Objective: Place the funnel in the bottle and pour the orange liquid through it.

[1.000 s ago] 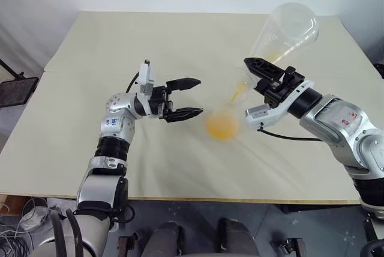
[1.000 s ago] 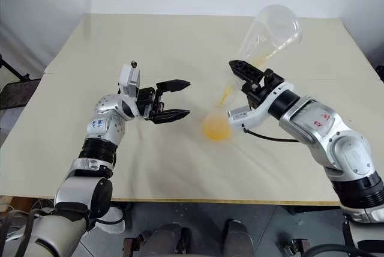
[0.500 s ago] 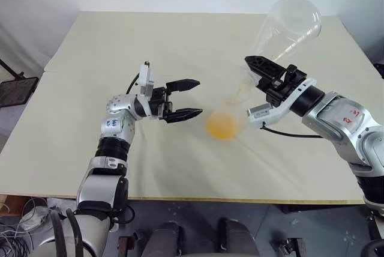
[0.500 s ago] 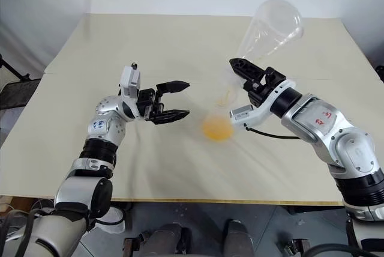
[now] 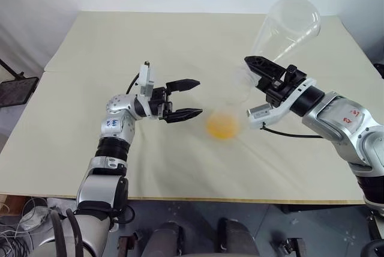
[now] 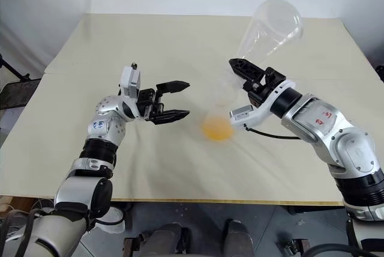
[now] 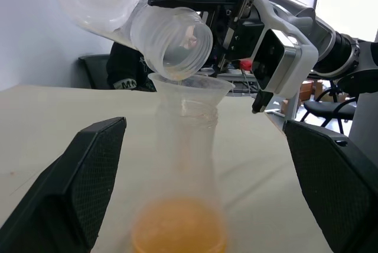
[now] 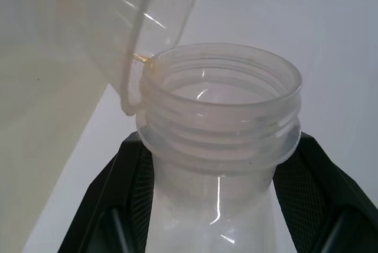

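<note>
Looking down from the head view, the right gripper (image 5: 264, 77) is clamped on the neck of a large clear wide-mouthed flask (image 5: 287, 26), tipped mouth-down at about two o'clock from the small clear conical bottle (image 5: 225, 119). A bright pool of orange liquid (image 5: 222, 126) sits in the bottle's base on the pale beige table (image 5: 120, 35). The left gripper (image 5: 191, 97) hovers at nine o'clock of the bottle, jaws spread, holding nothing.

From the left wrist view, the small see-through cone-shaped funnel (image 7: 190, 86) sits in the bottle's neck, and the flask's mouth hangs just above its rim, at eleven o'clock of it. The flask looks nearly drained. The risk I see: nothing steadies the bottle, so a nudge of the flask's lip against the funnel could tip the funnel out or topple the bottle.

From the right wrist view, the flask's threaded mouth sits between the black fingers (image 8: 121, 188). An orange trace clings near the lip; righting the flask away from the funnel could drip it onto the table.
</note>
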Motion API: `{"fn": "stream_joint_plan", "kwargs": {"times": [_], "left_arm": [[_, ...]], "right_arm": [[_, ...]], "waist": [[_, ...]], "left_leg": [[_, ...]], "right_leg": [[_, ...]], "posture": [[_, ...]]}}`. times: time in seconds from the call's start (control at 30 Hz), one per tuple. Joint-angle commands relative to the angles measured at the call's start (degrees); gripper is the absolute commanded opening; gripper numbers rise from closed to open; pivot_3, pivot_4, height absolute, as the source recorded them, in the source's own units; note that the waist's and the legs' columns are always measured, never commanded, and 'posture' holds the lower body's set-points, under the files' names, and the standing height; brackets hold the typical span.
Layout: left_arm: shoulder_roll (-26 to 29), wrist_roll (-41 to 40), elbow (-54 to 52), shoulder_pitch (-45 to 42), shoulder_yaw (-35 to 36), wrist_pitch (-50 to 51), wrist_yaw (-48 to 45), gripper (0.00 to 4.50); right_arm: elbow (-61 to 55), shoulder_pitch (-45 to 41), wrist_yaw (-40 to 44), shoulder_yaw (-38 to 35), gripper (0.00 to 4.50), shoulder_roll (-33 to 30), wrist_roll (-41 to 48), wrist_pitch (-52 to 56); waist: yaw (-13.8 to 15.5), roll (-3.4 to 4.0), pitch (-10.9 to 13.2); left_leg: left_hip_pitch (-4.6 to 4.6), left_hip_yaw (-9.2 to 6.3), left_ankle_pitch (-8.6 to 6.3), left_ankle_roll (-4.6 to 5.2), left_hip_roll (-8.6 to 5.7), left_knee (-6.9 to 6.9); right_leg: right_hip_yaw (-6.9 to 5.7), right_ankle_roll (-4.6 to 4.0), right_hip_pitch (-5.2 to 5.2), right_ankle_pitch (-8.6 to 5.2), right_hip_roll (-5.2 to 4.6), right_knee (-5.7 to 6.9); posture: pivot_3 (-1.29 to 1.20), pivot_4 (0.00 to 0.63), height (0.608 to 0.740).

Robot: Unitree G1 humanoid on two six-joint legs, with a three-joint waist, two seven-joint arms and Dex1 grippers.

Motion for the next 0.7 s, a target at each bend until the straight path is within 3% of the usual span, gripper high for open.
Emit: {"fn": "stream_joint_plan", "kwargs": {"times": [0.03,0.33,0.7], "left_arm": [[0.4,-0.1,-0.3,-1.8,0.1,-0.9,-0.4,4.5],[0.8,0.6,2.0,-3.3,0.1,-1.7,-0.9,4.5],[1.7,1.3,2.6,-3.7,-0.1,-1.9,-0.9,4.5]], "right_arm": [[-3.1,1.5,1.8,-4.0,2.43,3.5,7.5,4.2],[-6.6,4.1,5.6,-8.7,2.43,9.9,19.3,13.0],[-6.3,5.1,6.3,-21.6,2.43,17.0,37.9,32.4]], "waist": [[0.0,-0.02,0.0],[0.1,-0.02,0.0],[0.1,-0.02,0.0]], "left_leg": [[0.0,-0.01,0.0,0.0,0.03,0.01],[0.0,-0.04,0.0,0.0,0.01,0.02],[0.0,-0.07,0.0,0.0,0.01,0.02]], "right_leg": [[-0.02,0.0,0.01,0.0,0.02,0.0],[-0.04,0.0,0.03,0.0,0.02,0.01],[-0.06,0.0,0.03,0.0,0.02,0.04]], "posture": [[0.0,0.15,0.74],[0.0,0.15,0.74],[0.0,0.15,0.74]]}}
